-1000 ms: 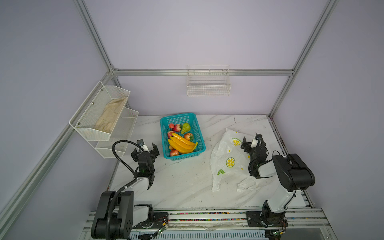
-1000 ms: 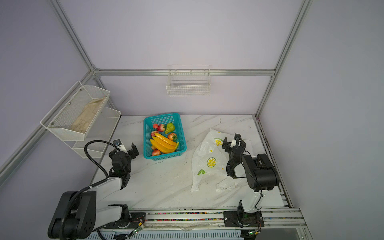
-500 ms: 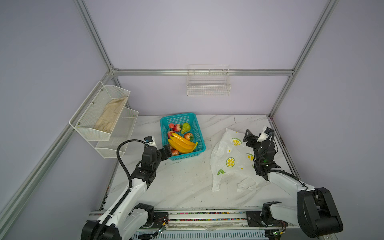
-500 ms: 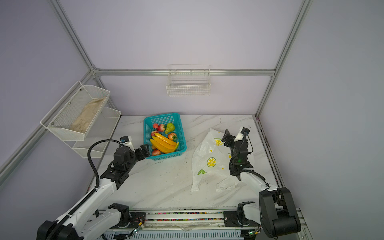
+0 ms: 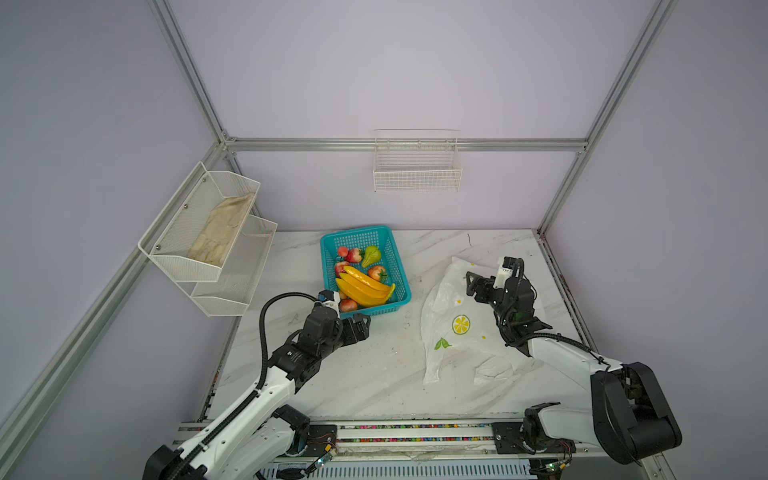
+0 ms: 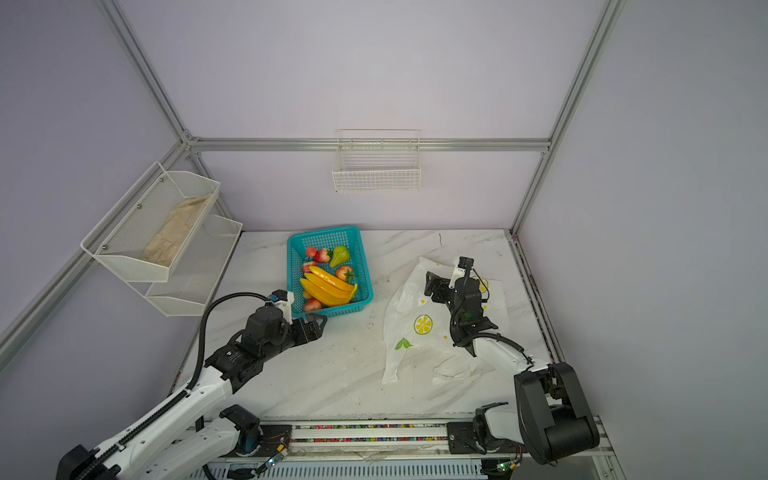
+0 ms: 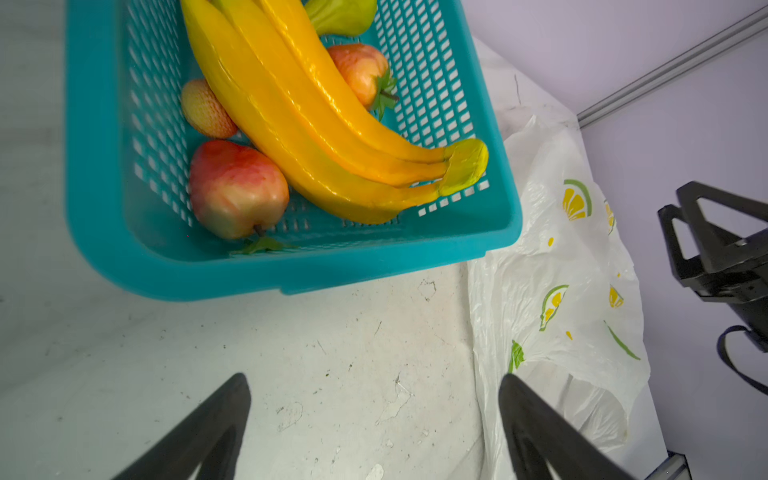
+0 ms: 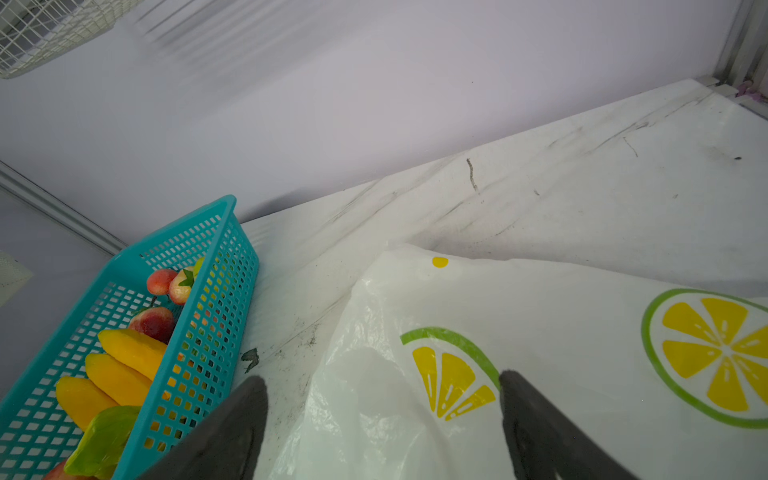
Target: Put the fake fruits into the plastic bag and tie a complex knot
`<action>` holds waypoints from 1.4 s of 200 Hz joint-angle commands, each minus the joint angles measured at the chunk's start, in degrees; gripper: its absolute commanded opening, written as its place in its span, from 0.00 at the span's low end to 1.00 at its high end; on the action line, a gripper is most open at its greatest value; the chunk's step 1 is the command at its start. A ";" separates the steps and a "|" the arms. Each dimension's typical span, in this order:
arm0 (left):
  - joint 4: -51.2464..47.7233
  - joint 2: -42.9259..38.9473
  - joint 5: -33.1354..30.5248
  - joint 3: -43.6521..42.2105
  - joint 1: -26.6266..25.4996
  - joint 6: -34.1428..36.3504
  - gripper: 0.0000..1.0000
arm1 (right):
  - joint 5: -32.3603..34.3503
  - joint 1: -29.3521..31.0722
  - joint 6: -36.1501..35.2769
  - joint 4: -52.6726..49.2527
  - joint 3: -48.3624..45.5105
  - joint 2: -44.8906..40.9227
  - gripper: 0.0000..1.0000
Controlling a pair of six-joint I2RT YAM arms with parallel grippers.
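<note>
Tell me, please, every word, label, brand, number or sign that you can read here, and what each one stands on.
Nothing can be read in any view.
left arm: small white marking on a black link, too small to read.
white mount on the right arm: dark marking, too blurred to read.
plastic bag: lemon slices and leaves only, no words.

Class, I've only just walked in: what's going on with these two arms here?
Nothing is packed yet. The fake fruits all lie in the teal basket. The left hand hovers open at the basket's near edge, holding nothing. The right hand hangs open over the flat, untied plastic bag.
</note>
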 commanded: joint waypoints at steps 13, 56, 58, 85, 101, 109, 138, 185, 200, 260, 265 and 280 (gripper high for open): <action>7.95 6.55 6.98 4.53 -0.18 -1.40 0.92 | -0.52 0.48 0.93 -2.71 1.41 -1.41 0.89; 14.40 12.78 4.16 6.73 -0.02 1.64 0.93 | -0.60 0.50 1.05 -2.89 0.94 -2.16 0.89; 14.60 13.08 3.89 6.84 -0.01 1.86 0.93 | -0.65 0.48 1.00 -2.94 0.93 -2.07 0.89; 15.96 16.80 2.43 9.10 1.82 3.61 0.94 | -0.73 0.50 0.26 -5.45 2.36 -1.85 0.89; 16.81 18.67 2.02 10.14 3.80 4.18 0.94 | -0.28 0.42 0.05 -7.55 3.36 -1.83 0.90; 17.61 19.88 2.23 10.72 5.01 4.47 0.94 | -0.64 0.44 0.38 -7.93 3.69 -1.42 0.89; 17.04 25.29 5.58 16.30 8.91 6.08 0.94 | -4.58 0.51 -1.65 -14.32 8.35 1.98 0.89; 15.53 23.07 6.41 14.23 8.44 6.39 0.94 | -1.44 0.84 -1.94 -22.46 8.94 6.11 0.87; 15.28 17.79 3.37 9.36 6.67 4.65 0.94 | 2.73 0.82 -1.17 -24.34 8.33 6.34 0.86; 10.88 0.80 -11.82 -1.05 -14.82 7.73 0.91 | -2.10 0.95 3.33 -19.89 8.58 9.14 0.86; 10.08 1.38 -12.90 -0.21 -16.70 8.61 0.90 | -2.84 0.95 3.45 -19.78 9.31 9.78 0.86; 8.18 4.98 -15.23 3.39 -22.42 11.52 0.89 | -3.21 0.95 3.19 -20.26 11.22 11.20 0.86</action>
